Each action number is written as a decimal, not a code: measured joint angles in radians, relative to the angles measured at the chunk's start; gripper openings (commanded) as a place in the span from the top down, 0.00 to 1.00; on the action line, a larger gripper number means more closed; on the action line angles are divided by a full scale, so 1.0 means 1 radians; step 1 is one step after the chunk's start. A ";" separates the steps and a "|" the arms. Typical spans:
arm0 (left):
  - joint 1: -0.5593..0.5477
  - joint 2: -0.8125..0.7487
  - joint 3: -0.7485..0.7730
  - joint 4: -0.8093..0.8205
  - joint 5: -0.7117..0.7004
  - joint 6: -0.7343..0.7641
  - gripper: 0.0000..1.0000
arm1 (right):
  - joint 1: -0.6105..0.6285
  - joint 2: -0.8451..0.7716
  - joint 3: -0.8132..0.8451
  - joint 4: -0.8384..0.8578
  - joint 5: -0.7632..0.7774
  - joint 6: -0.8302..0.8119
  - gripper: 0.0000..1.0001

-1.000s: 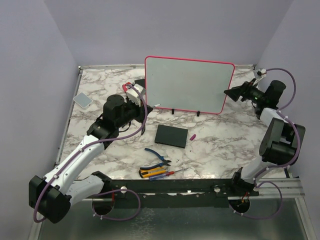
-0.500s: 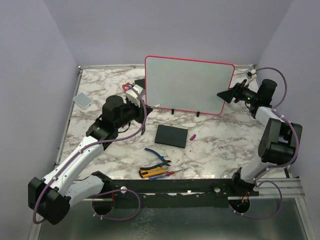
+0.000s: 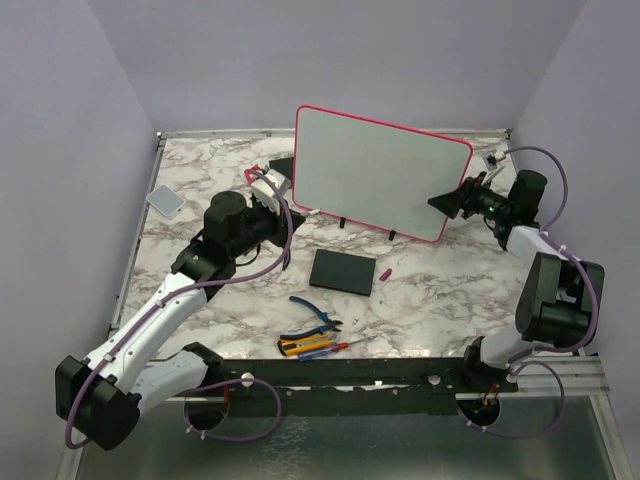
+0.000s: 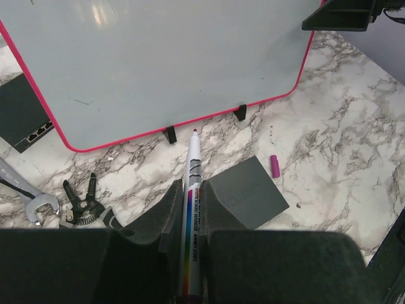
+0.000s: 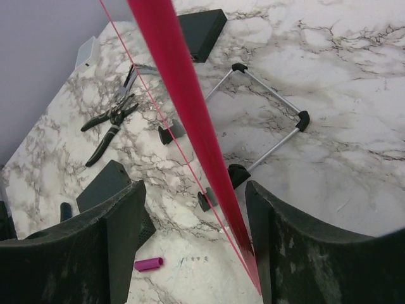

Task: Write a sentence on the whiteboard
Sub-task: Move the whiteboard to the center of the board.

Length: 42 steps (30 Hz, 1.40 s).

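The whiteboard [image 3: 380,170] with its pink-red frame stands skewed at the back middle of the table, its right end nearer me. It fills the top of the left wrist view [image 4: 158,57]. No lettering of the sentence shows on it. My left gripper [image 3: 272,190] is shut on a whiteboard marker [image 4: 193,183], uncapped, tip pointing at the board's lower frame. My right gripper [image 3: 450,200] is open, with the board's right frame edge [image 5: 183,107] between its fingers [image 5: 120,221], close against the right one.
A dark square slab [image 3: 342,271] and a pink cap [image 3: 385,272] lie in front of the board. Pliers [image 3: 315,315] and screwdrivers [image 3: 320,345] lie near the front edge. A small grey pad [image 3: 165,199] lies far left. A black box [image 3: 283,165] sits behind the board's left end.
My right gripper has moved left and nearer, onto the board's right edge. The board has swung, its right end coming forward. The left arm has hardly moved.
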 measured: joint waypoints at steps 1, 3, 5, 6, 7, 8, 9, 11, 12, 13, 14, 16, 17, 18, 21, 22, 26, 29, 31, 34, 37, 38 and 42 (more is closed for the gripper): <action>0.000 0.000 0.000 0.000 -0.001 0.000 1.00 | 0.000 -0.004 -0.002 0.001 0.000 0.001 0.36; 0.000 0.006 0.001 0.000 -0.001 -0.001 1.00 | 0.000 -0.005 -0.002 0.011 0.000 0.006 0.40; 0.000 0.023 0.006 0.000 -0.001 -0.002 1.00 | 0.000 -0.005 -0.002 0.020 0.000 0.009 0.42; 0.000 0.034 0.011 0.000 -0.001 -0.002 1.00 | 0.000 -0.005 -0.002 0.026 0.000 0.013 0.45; 0.000 0.046 0.016 0.000 -0.001 -0.002 1.00 | 0.000 -0.005 -0.002 0.035 -0.001 0.015 0.46; 0.000 0.053 0.019 0.000 -0.001 -0.002 1.00 | 0.000 -0.005 -0.002 0.044 -0.001 0.017 0.48; 0.000 0.061 0.024 -0.001 -0.001 -0.002 1.00 | 0.000 -0.005 -0.002 0.051 -0.002 0.019 0.49; 0.000 0.071 0.034 0.000 -0.001 -0.001 1.00 | 0.000 -0.003 -0.002 0.065 -0.005 0.022 0.50; 0.000 0.073 0.038 0.000 0.000 -0.001 1.00 | 0.000 -0.002 -0.002 0.072 -0.006 0.023 0.52; 0.000 0.076 0.042 0.000 0.000 -0.001 1.00 | -0.002 0.001 -0.002 0.079 -0.009 0.023 0.53; 0.000 0.077 0.047 0.000 0.002 0.000 1.00 | -0.007 0.005 -0.002 0.089 -0.013 0.024 0.54; 0.000 0.081 0.050 0.001 0.005 0.003 1.00 | -0.016 0.015 -0.002 0.108 -0.027 0.029 0.55; 0.000 0.084 0.052 0.000 0.008 0.005 1.00 | -0.022 0.020 -0.002 0.118 -0.037 0.034 0.56; 0.000 0.087 0.055 0.000 0.010 0.008 1.00 | -0.029 0.024 -0.002 0.129 -0.048 0.041 0.56; 0.000 0.111 0.076 0.000 0.010 0.014 1.00 | -0.054 0.031 -0.002 0.162 -0.077 0.058 0.59; 0.000 0.122 0.085 0.001 0.010 0.016 1.00 | -0.060 0.031 -0.002 0.170 -0.085 0.061 0.60; 0.000 0.166 0.120 0.000 0.011 0.022 1.00 | -0.067 0.034 -0.002 0.196 -0.116 0.073 0.61; 0.000 0.184 0.133 0.000 0.011 0.029 1.00 | -0.067 0.050 -0.002 0.215 -0.135 0.078 0.63; 0.000 0.192 0.138 -0.001 0.013 0.038 1.00 | -0.067 0.064 -0.002 0.234 -0.144 0.087 0.66; 0.005 0.206 0.153 -0.004 0.013 0.048 1.00 | -0.067 0.080 -0.002 0.251 -0.153 0.100 0.71; 0.008 0.231 0.179 -0.019 0.006 0.057 1.00 | -0.067 0.086 -0.002 0.257 -0.157 0.103 0.77; 0.010 0.241 0.188 -0.021 0.001 0.059 1.00 | -0.067 0.087 -0.002 0.257 -0.158 0.102 0.79; 0.016 0.282 0.225 -0.032 -0.030 0.064 1.00 | -0.067 0.089 0.000 0.256 -0.171 0.095 0.86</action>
